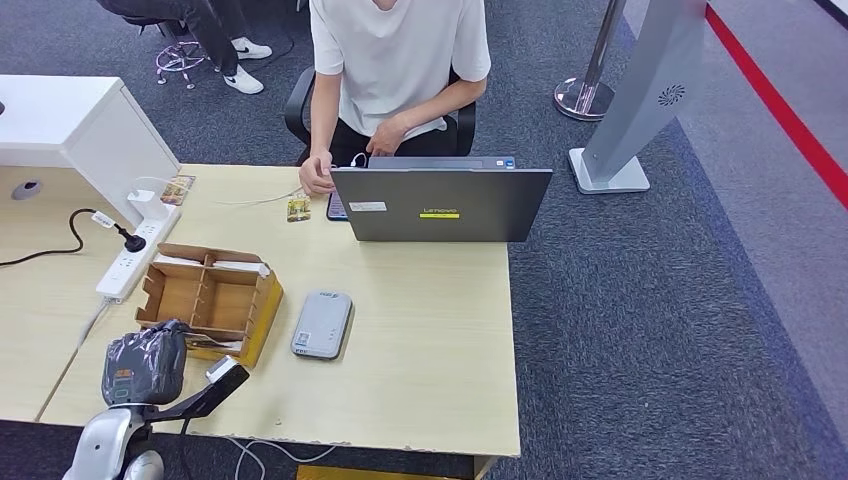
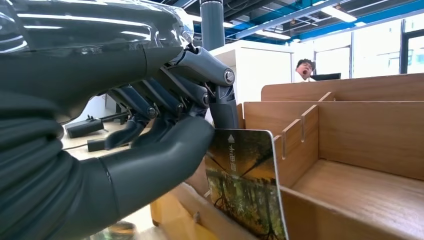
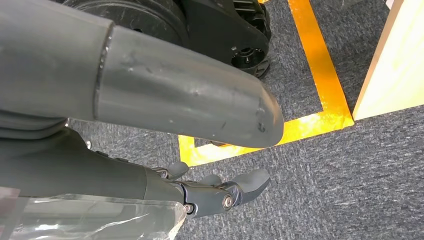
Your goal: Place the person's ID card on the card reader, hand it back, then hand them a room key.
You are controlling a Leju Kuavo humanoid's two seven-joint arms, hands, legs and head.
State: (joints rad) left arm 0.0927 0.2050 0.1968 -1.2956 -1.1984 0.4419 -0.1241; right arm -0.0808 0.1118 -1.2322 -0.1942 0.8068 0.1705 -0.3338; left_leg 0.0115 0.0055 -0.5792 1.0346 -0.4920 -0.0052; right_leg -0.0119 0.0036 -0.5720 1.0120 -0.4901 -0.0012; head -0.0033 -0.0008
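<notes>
Left hand: the left hand sits at the near left corner of the table, against the near side of the wooden organiser. In the left wrist view its thumb and a finger pinch the top edge of a room key card.
Room key card: upright in the organiser's nearest slot, printed with a forest picture, its lower part behind the wooden front wall.
Right hand: the right hand hangs low over grey carpet beside yellow floor tape; fingers loosely apart, holding nothing.
Card reader: the grey card reader lies flat just right of the organiser.
Person: a person sits at the far side behind an open laptop, one hand on the table edge.
Power strip: a white power strip lies just left of the organiser.
</notes>
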